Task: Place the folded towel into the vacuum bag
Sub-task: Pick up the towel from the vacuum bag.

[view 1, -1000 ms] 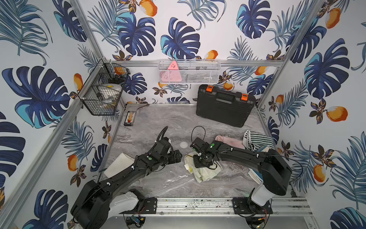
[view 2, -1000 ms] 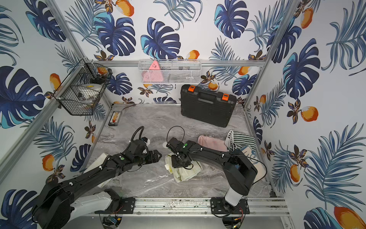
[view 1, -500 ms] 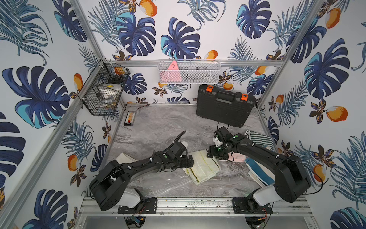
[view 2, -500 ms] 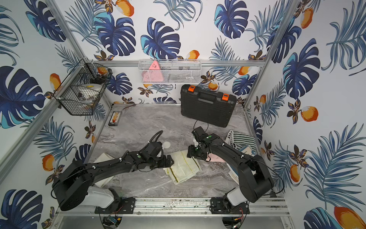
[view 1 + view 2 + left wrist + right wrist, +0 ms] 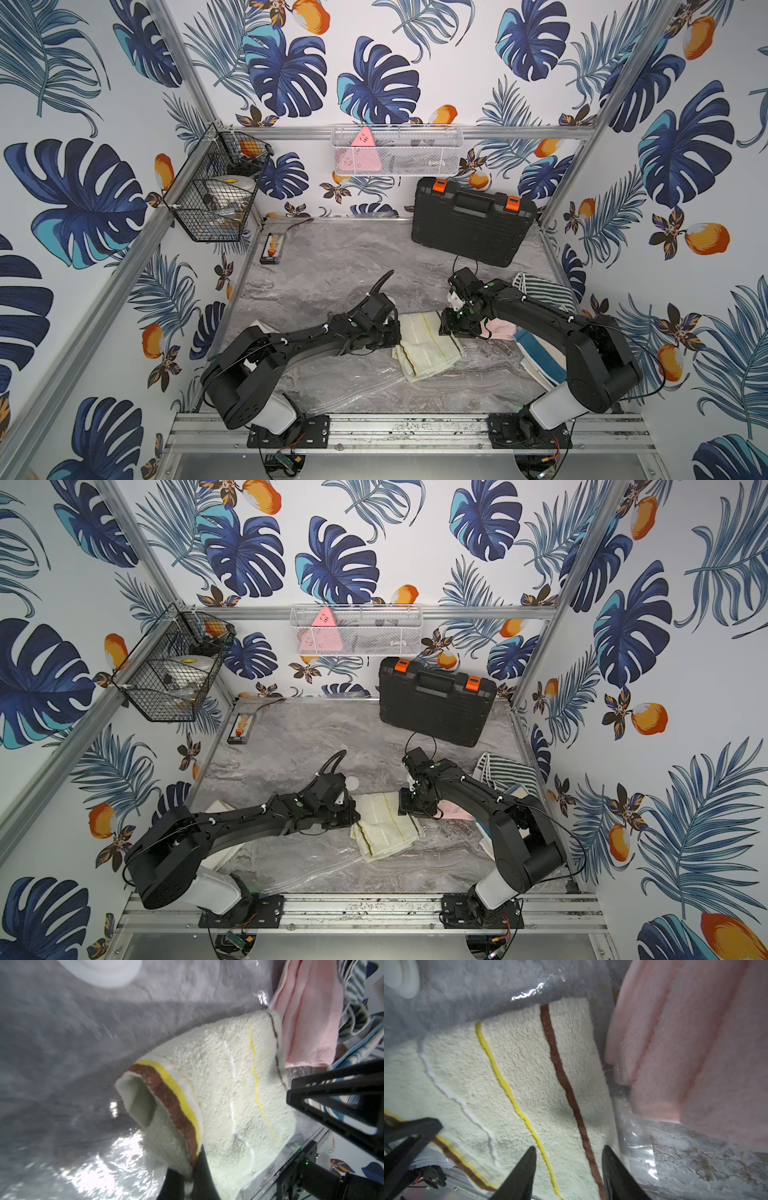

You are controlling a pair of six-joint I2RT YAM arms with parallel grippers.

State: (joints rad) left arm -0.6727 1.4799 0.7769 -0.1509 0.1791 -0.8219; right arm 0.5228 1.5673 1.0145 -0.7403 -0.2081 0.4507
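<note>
The folded towel (image 5: 428,349) (image 5: 386,825) is cream with yellow and brown stripes and lies mid-table on the clear, crinkly vacuum bag (image 5: 353,386) (image 5: 316,866). Plastic film shows around it; I cannot tell how far inside it sits. The bag's round white valve cap (image 5: 353,782) (image 5: 108,970) is just behind my left wrist. My left gripper (image 5: 392,332) (image 5: 188,1174) is shut on the towel's brown-and-yellow banded edge, which is lifted into a loop. At the towel's right side, my right gripper (image 5: 451,332) (image 5: 568,1149) is open, its fingers astride the brown stripe.
A pink towel (image 5: 498,328) (image 5: 685,1043), a striped cloth (image 5: 540,286) and a blue one (image 5: 536,349) lie right of the towel. A black tool case (image 5: 473,226) leans at the back. A wire basket (image 5: 216,195) and a white mesh basket (image 5: 395,149) hang on the walls.
My left gripper moved right to the towel and shut on its near edge. My right gripper drew back to the towel's right side, still open.
</note>
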